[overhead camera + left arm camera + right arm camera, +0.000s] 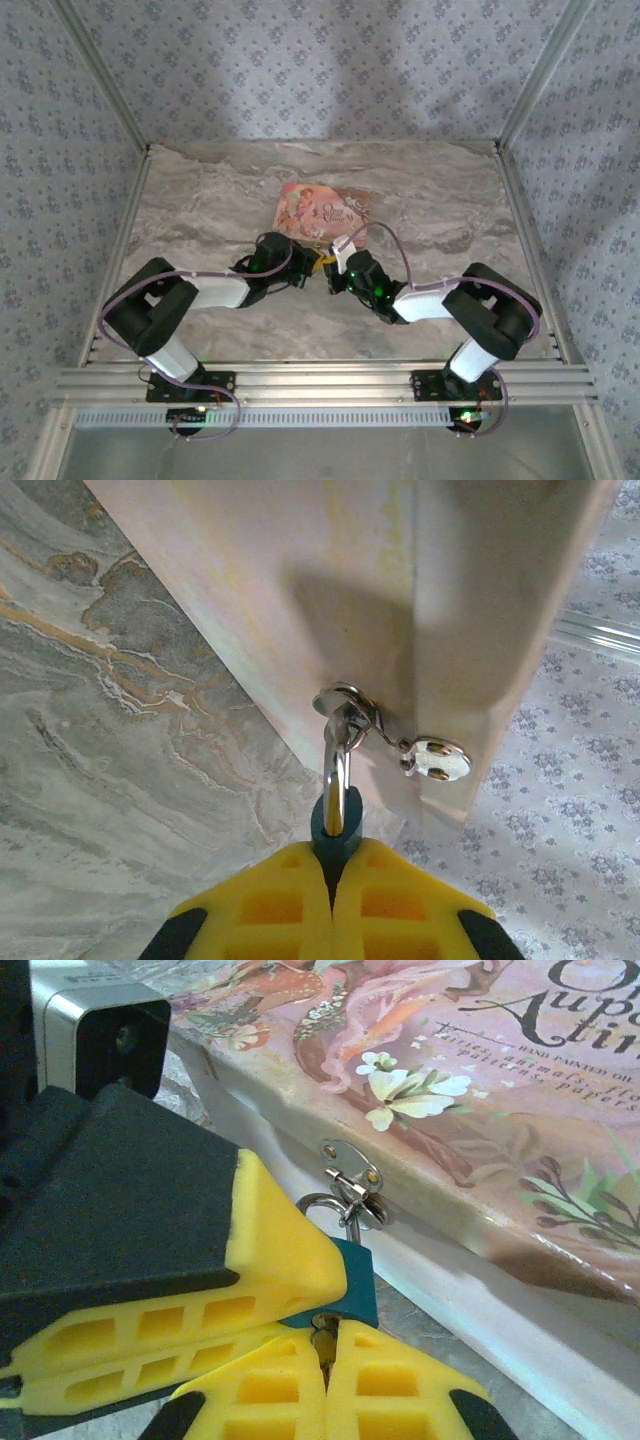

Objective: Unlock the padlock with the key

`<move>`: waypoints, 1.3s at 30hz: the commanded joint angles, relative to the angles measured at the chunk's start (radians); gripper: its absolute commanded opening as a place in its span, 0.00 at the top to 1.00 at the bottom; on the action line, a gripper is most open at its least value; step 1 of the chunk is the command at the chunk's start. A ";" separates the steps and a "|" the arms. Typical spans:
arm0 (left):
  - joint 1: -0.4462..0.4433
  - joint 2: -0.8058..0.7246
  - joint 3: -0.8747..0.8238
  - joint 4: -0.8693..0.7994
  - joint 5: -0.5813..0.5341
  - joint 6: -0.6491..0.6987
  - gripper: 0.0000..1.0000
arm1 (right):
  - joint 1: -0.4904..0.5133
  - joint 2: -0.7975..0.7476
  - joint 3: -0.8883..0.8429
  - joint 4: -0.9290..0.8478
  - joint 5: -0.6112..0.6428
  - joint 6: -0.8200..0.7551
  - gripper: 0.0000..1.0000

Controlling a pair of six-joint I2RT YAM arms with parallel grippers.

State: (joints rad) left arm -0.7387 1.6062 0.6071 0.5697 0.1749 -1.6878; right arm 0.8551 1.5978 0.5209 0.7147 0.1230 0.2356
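The left claw [333,880] squeezes tight on the tiny blue padlock [335,846], which hangs on the pink box [480,1110]. The right claw [325,1362] pinches the key [322,1332] just under it

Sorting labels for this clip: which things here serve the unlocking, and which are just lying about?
In the job: padlock, clamped in the left tool; key, barely visible in the right tool; hasp it hangs from.
Just there: pink illustrated box, marble-patterned table.
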 commanded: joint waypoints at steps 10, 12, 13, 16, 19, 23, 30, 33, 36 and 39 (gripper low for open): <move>-0.018 0.009 -0.001 0.013 0.042 0.012 1.00 | 0.014 0.000 0.051 0.002 -0.073 0.068 1.00; -0.018 0.009 -0.001 0.013 0.042 0.011 1.00 | 0.013 -0.001 0.050 -0.001 -0.071 0.068 1.00; -0.018 0.010 -0.001 0.012 0.043 0.012 1.00 | 0.013 -0.001 0.050 -0.001 -0.068 0.068 1.00; -0.018 0.006 -0.003 0.011 0.038 0.022 1.00 | 0.014 0.001 0.053 -0.007 -0.069 0.070 1.00; -0.017 -0.010 0.000 -0.008 0.018 0.046 0.94 | 0.012 0.002 0.053 -0.014 -0.064 0.070 1.00; -0.012 -0.036 0.003 -0.055 0.000 0.078 0.78 | 0.007 0.009 0.049 -0.026 -0.054 0.070 1.00; 0.023 -0.120 -0.030 -0.128 -0.006 0.134 0.57 | 0.002 0.012 0.047 -0.038 -0.054 0.074 1.00; 0.044 -0.197 -0.030 -0.221 -0.028 0.193 0.49 | 0.002 0.012 0.046 -0.043 -0.054 0.074 1.00; 0.069 -0.293 -0.015 -0.348 -0.065 0.269 0.39 | 0.000 0.012 0.048 -0.046 -0.059 0.077 1.00; 0.111 -0.401 0.006 -0.486 -0.101 0.369 0.33 | -0.001 0.011 0.049 -0.046 -0.068 0.087 1.00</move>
State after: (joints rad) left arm -0.6575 1.2896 0.5854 0.2691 0.1310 -1.4479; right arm 0.8551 1.5982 0.5472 0.6800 0.0814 0.2996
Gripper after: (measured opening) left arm 0.653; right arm 0.061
